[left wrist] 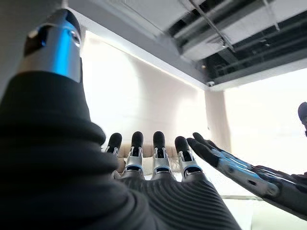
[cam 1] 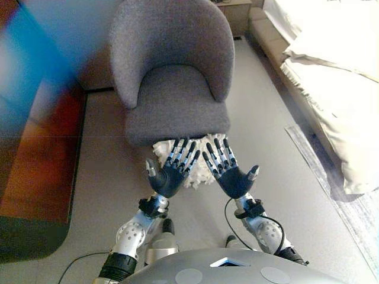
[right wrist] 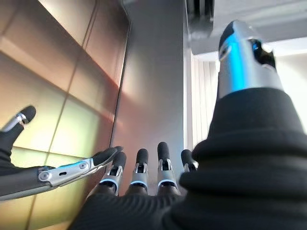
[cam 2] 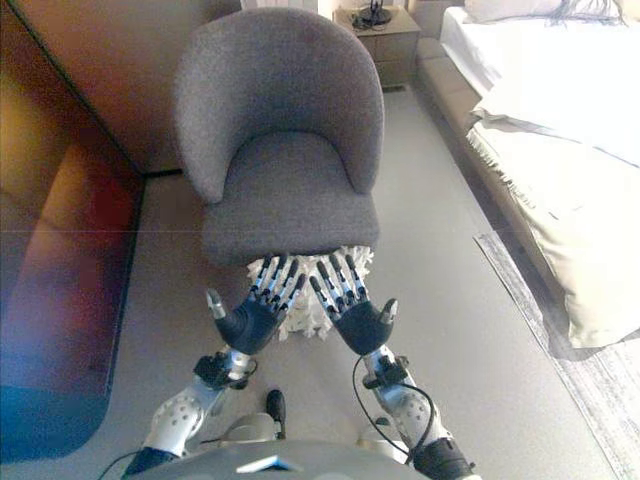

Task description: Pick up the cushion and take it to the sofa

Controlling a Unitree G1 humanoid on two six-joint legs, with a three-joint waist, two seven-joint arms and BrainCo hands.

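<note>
A white fluffy cushion point(cam 1: 198, 171) lies on the floor in front of the grey armchair point(cam 1: 174, 77), partly under its front edge. Both my hands are held palm up, side by side, well above the cushion. My left hand point(cam 1: 169, 177) is open with straight fingers and holds nothing. My right hand point(cam 1: 232, 177) is open the same way and empty. Much of the cushion is hidden behind my hands. In the right eye view the cushion point(cam 2: 312, 318) shows between my left hand point(cam 2: 250, 322) and my right hand point(cam 2: 358, 322).
A bed with pale bedding point(cam 2: 570, 130) runs along the right. A grey rug point(cam 2: 590, 390) lies at the right front. A wooden wall panel point(cam 2: 60, 250) stands on the left. A bedside cabinet point(cam 2: 380, 40) stands behind the armchair.
</note>
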